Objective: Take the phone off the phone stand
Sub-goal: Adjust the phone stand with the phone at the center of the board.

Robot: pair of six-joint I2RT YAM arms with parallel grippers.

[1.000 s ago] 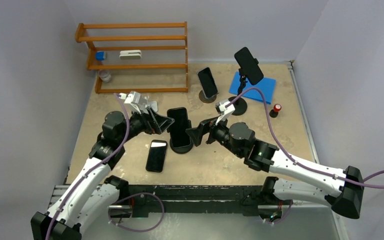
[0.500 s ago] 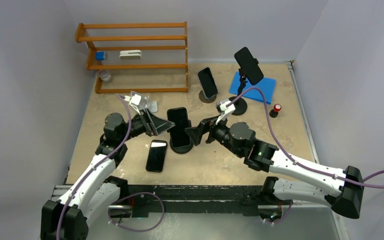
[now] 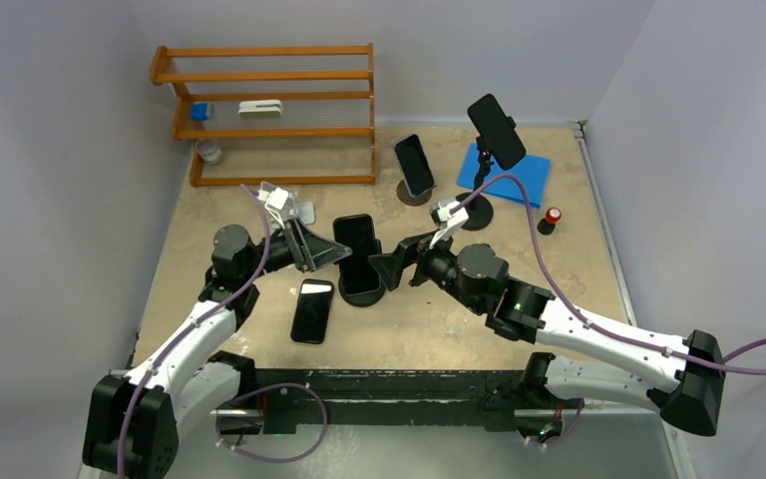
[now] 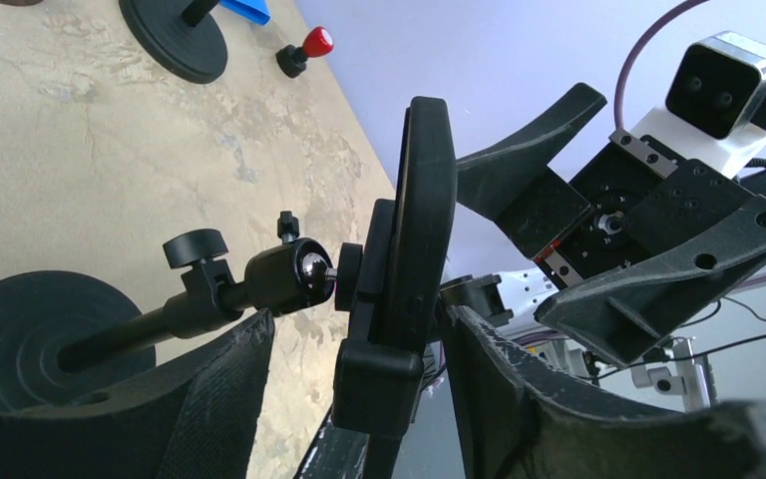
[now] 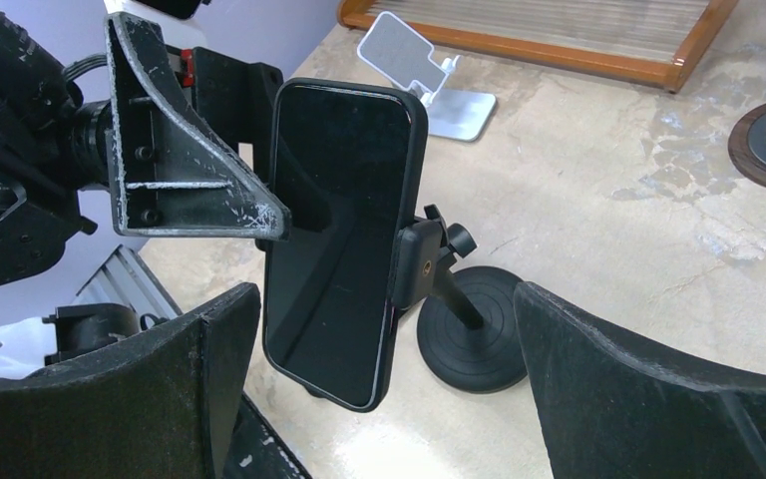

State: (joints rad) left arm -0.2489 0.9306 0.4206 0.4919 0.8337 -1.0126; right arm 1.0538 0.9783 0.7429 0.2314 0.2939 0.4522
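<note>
My left gripper [image 4: 354,319] straddles the phone [image 4: 429,200], which sits upright in the clamp of the phone stand [image 4: 289,274]. The phone's long axis runs up and down and leans back slightly. From the left wrist I see the phone edge-on between the two fingers [image 4: 209,399]. One finger is on the back, beside the clamp, and the other is at the screen face. The fingers are apart. A gap shows on the clamp side, and I cannot tell whether the screen-side pad touches.

My right gripper [image 5: 387,294] is spread wide and holds nothing. It faces the screen from the far side of the left fingers, with the phone ahead of its tips, not between them. The left arm is the nearer one.

I judge the way out is upward along the phone's length, where the space above the fingers is open. The right gripper crowds the screen side. A second phone [image 3: 312,309] lies flat on the table [image 3: 559,259] just below the left fingers
</note>
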